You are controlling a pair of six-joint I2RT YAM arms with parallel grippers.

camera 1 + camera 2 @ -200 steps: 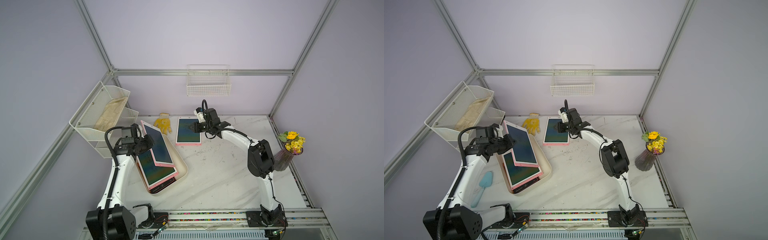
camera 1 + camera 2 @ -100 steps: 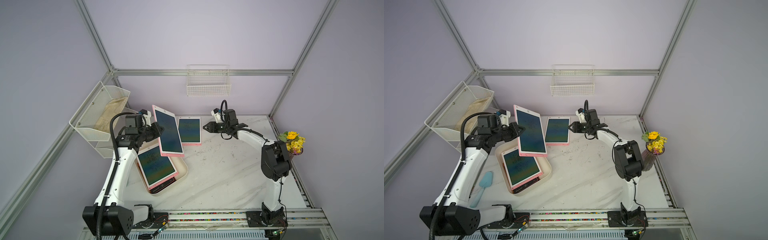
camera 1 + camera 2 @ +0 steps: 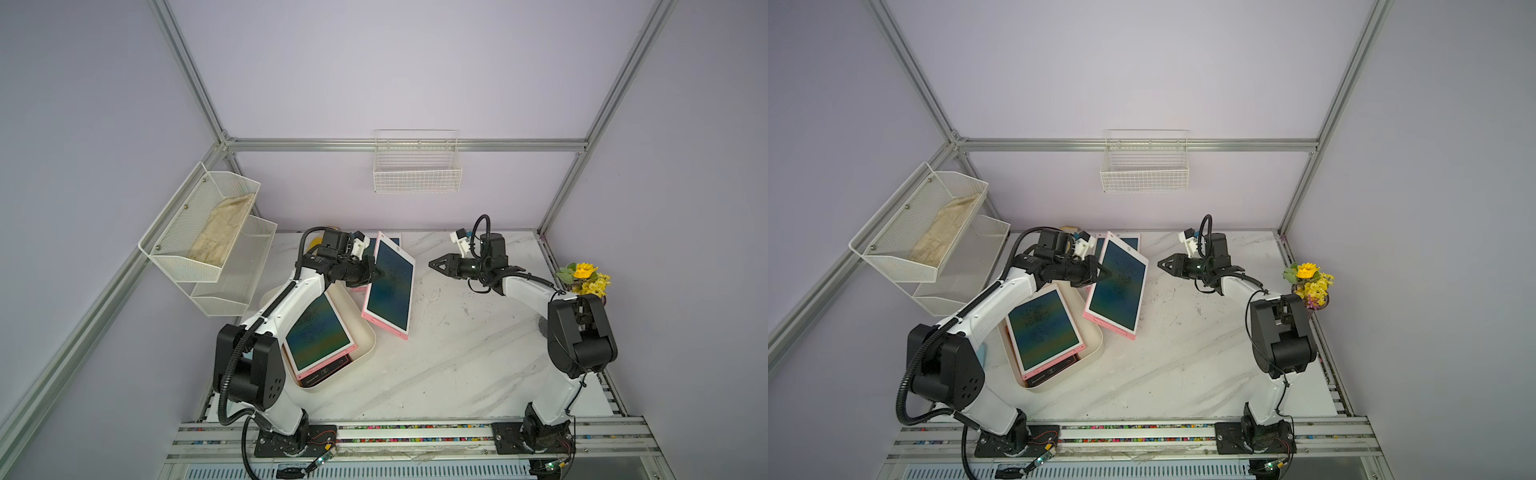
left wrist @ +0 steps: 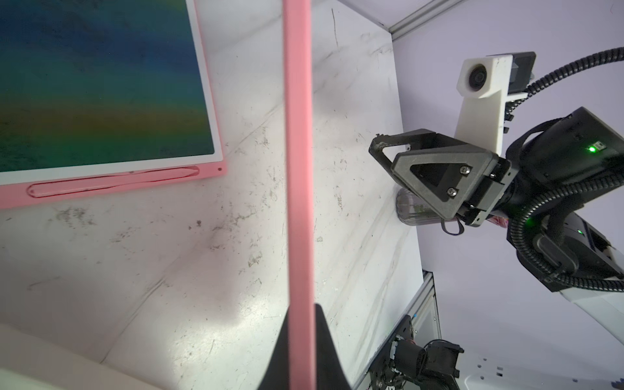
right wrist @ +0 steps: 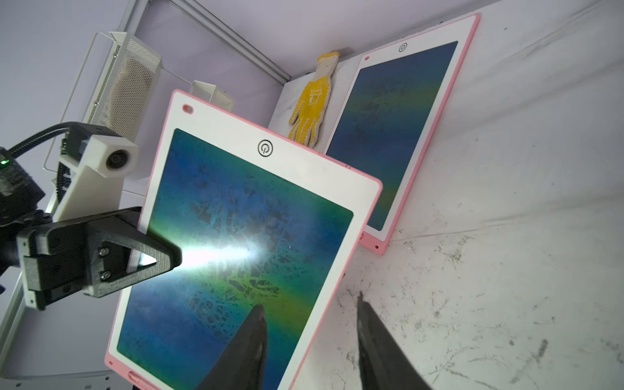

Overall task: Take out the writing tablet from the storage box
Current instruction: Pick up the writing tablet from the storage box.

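My left gripper [image 3: 376,272] [image 3: 1102,274] is shut on the long side of a pink-framed writing tablet [image 3: 390,286] [image 3: 1119,286], which hangs tilted over the table just right of the storage box [image 3: 365,349] [image 3: 1096,345]. The left wrist view shows its pink edge [image 4: 297,169] clamped in that gripper [image 4: 300,310]. A second tablet [image 3: 316,332] lies in the box on a darker one. My right gripper [image 3: 432,264] [image 5: 309,304] is open and empty, pointing at the held tablet [image 5: 243,236] from the right, a short way off.
Another tablet [image 5: 395,135] lies flat at the table's back, beside a yellow glove [image 5: 312,101]. A white mesh shelf [image 3: 208,232] hangs at the left, a wire basket [image 3: 417,170] on the back wall. A flower vase [image 3: 584,278] stands at the right edge.
The left arm lifted the top tablet out of the box and swung it right, over the table. The right arm drew back from the far tablet toward the right, its jaws widening slightly.
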